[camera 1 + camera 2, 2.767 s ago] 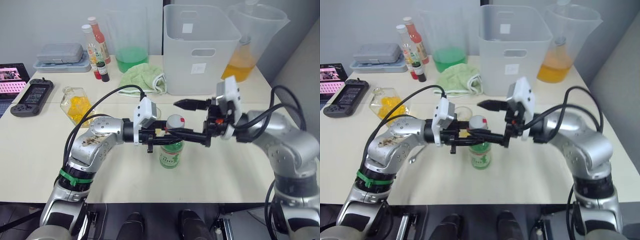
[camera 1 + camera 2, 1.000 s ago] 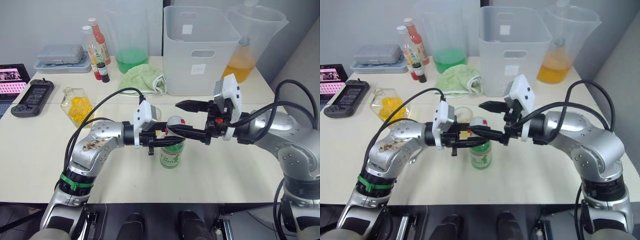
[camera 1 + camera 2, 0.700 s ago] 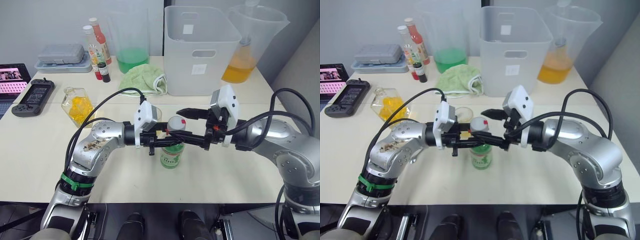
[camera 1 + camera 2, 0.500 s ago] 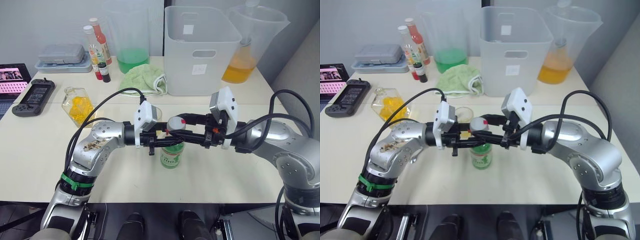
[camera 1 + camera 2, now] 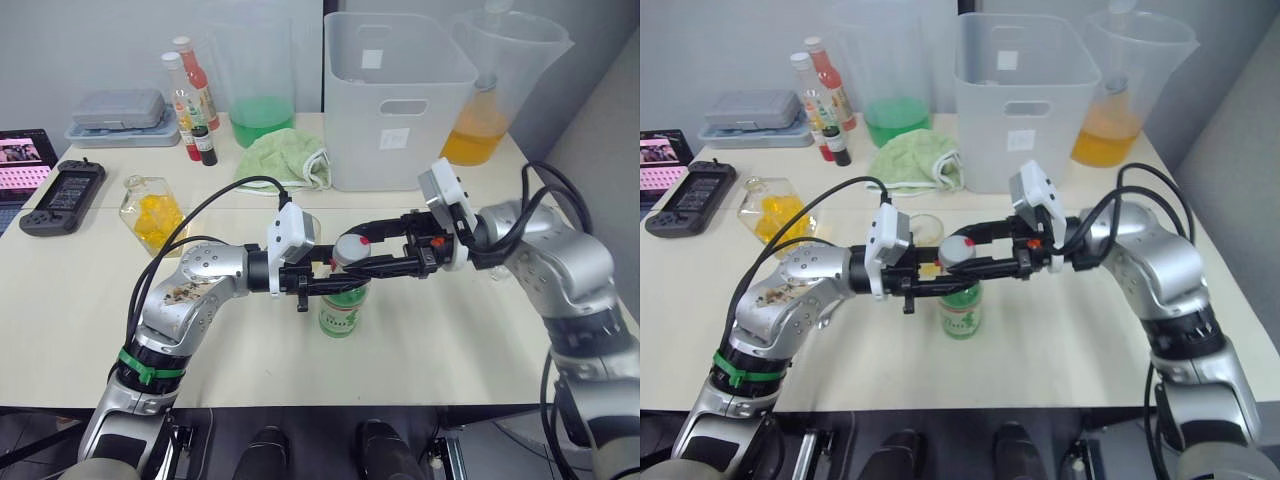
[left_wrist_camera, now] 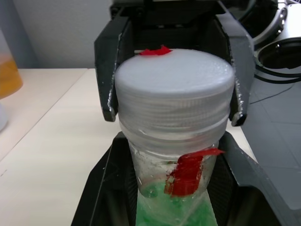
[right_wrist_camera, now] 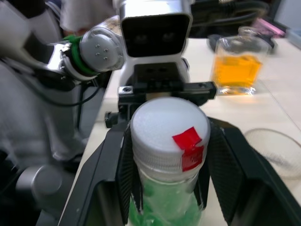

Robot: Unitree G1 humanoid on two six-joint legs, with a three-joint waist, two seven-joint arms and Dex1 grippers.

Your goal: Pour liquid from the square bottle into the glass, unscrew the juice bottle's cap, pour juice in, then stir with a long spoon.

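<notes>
The juice bottle stands upright on the table's middle, green liquid inside. My left gripper is shut on its neck from the left, just under the juice bottle's cap. My right gripper comes in from the right and is shut on the white cap, one finger on each side. The glass stands just behind the left wrist. At the left sits the square bottle with orange liquid. The long spoon is hidden.
At the back stand a white bin, a pitcher of orange liquid and a pitcher of green liquid. A green cloth, sauce bottles, a grey case and a handheld console lie at left.
My right gripper came down from beside the cap and shut on it, and the right forearm has swung and turned. The left gripper keeps its hold on the bottle's neck.
</notes>
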